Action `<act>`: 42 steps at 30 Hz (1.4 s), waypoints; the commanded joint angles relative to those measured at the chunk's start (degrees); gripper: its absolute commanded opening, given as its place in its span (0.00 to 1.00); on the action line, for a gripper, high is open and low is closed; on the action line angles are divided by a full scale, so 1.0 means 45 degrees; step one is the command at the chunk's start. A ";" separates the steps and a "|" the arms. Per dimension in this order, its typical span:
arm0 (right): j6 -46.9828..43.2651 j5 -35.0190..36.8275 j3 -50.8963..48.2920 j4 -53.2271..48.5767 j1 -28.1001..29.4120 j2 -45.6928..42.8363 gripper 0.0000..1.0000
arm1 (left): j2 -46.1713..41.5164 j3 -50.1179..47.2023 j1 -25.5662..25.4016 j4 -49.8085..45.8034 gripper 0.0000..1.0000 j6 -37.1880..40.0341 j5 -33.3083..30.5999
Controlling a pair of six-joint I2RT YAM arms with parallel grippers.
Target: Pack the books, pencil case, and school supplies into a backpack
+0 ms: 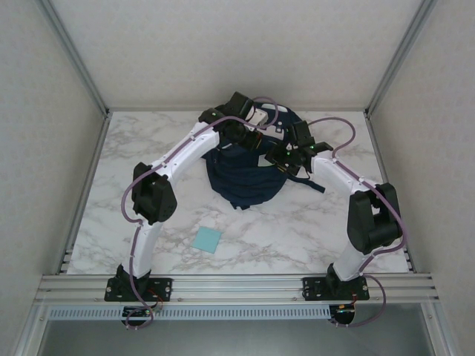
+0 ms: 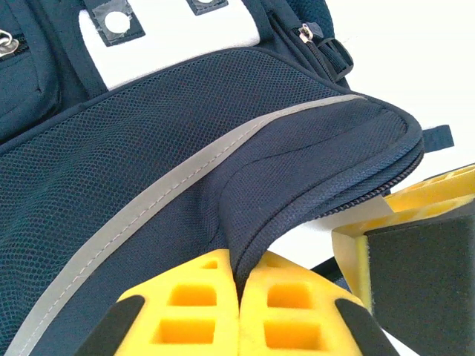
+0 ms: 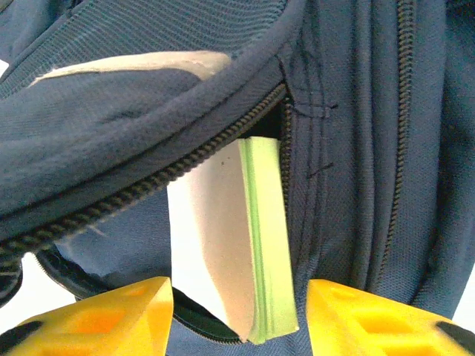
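At the backpack (image 2: 185,185) mouth: left hand (image 2: 239,297) clamped on limp flap; right hand (image 3: 236,304) spread, gripping nothing, green book (image 3: 267,245) between. Book likely light, stiffish: pinch protruding edge.

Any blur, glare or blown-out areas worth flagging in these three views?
Top external: soft even light, sharp, barely any shadow on the table. Left wrist: backpack mesh crisp, background blown white, left hand slightly soft. Right wrist: green book in focus, the pale face beside it washed out, right hand blurred.
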 commanded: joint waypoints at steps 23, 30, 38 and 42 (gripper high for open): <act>-0.2283 -0.0286 0.0702 0.1874 0.0692 0.0641 0.49 | -0.0433 0.0357 -0.0052 0.0165 0.00 -0.1159 0.0972; -0.2898 -0.0113 0.0770 0.1219 0.0688 -0.0139 0.51 | -0.0438 0.0354 -0.0042 0.0186 0.00 -0.1239 0.0760; -0.4512 -0.0255 -0.0278 -0.1576 0.1039 -0.2524 0.80 | -0.0077 0.0688 0.0304 0.0378 0.00 -0.1561 0.0789; -0.5666 -0.0351 -0.0785 -0.2494 0.2152 -0.2904 0.92 | 0.0141 0.0905 0.0508 0.0296 0.00 -0.1577 0.1065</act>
